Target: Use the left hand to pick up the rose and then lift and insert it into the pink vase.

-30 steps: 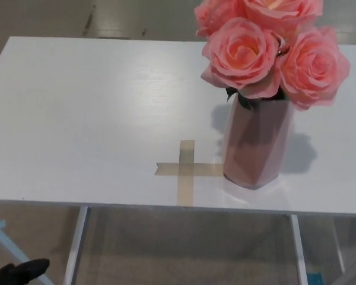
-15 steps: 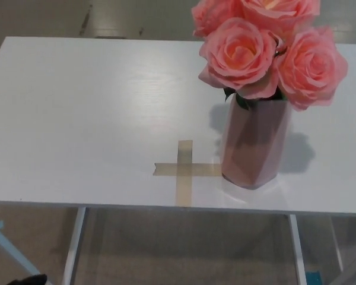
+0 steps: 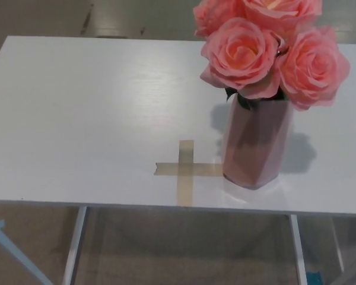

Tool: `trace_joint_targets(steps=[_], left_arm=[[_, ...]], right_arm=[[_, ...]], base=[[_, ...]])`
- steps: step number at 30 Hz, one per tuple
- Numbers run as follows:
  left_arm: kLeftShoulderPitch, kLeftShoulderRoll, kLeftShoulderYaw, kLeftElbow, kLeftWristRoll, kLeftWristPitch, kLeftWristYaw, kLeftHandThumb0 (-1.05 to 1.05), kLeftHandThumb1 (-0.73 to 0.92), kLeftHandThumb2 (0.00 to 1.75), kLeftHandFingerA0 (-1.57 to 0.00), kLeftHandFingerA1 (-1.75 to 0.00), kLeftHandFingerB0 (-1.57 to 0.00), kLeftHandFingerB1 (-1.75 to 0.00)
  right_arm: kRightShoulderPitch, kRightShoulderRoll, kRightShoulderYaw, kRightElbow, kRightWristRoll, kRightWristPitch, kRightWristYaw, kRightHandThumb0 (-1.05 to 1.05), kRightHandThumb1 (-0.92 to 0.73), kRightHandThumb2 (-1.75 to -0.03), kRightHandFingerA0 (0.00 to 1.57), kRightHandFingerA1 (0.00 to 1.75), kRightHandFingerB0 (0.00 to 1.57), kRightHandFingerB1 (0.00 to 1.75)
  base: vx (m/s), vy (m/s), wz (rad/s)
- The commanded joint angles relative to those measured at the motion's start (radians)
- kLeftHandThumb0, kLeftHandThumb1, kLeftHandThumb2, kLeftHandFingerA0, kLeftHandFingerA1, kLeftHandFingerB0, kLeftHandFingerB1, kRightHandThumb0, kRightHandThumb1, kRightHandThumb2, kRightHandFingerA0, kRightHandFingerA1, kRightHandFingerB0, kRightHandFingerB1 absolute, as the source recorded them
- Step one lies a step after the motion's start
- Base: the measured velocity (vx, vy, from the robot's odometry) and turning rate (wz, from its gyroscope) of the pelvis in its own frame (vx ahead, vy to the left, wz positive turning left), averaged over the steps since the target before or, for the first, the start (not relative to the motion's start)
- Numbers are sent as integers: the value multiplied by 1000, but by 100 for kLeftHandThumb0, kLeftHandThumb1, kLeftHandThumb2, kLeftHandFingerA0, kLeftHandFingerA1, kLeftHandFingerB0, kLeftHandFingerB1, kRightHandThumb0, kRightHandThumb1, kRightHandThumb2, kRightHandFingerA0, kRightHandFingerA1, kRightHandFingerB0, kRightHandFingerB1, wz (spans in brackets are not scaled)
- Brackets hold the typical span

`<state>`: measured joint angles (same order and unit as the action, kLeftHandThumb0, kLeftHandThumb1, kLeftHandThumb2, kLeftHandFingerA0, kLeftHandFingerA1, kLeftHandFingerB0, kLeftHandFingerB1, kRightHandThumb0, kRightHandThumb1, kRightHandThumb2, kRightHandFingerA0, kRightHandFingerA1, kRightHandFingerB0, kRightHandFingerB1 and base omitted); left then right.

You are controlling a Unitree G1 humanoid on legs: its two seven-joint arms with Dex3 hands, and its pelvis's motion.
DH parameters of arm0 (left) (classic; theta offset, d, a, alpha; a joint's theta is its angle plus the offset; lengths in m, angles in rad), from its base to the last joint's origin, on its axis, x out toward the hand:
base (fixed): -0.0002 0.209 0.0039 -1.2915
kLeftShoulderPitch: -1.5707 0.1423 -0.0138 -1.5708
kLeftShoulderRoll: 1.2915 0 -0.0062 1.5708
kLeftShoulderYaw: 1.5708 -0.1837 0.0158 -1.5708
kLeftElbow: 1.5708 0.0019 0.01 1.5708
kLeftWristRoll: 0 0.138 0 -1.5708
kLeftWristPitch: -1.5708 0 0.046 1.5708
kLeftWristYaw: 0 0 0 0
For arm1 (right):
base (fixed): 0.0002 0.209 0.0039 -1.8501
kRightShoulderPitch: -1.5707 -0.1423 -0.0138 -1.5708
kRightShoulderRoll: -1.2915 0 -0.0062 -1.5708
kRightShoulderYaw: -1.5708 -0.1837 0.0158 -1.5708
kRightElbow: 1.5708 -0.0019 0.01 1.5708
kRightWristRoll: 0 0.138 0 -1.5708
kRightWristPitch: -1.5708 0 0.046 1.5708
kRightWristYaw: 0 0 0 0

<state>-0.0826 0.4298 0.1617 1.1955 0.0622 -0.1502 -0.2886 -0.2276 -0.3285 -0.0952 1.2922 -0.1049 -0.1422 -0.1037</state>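
A faceted pink vase (image 3: 256, 144) stands upright on the white table (image 3: 95, 113), right of centre near the front edge. Several pink roses (image 3: 243, 54) fill its mouth, their blooms crowding above it and reaching the top of the picture. No loose rose lies on the table. Neither of my hands shows in the head view.
A cross of tan tape (image 3: 186, 171) is stuck to the table just left of the vase's base. White table legs (image 3: 76, 243) and a grey floor show below the front edge. A thin blue-grey bar (image 3: 12, 252) slants at the lower left.
My left hand, a dark shape at the bottom left corner a second ago, has sunk out of the picture. The vase and roses stay put.
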Motion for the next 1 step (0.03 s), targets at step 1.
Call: trace_joint_targets(steps=[1], left_arm=[[-14,18,-25,41,32,-76,69,-69,58,58,-22,-31,-17,-27]], right_arm=[[14,9,-7,4,8,-2,2,-32,-64,-59,62,42,52,38]], base=[[0,0,0]])
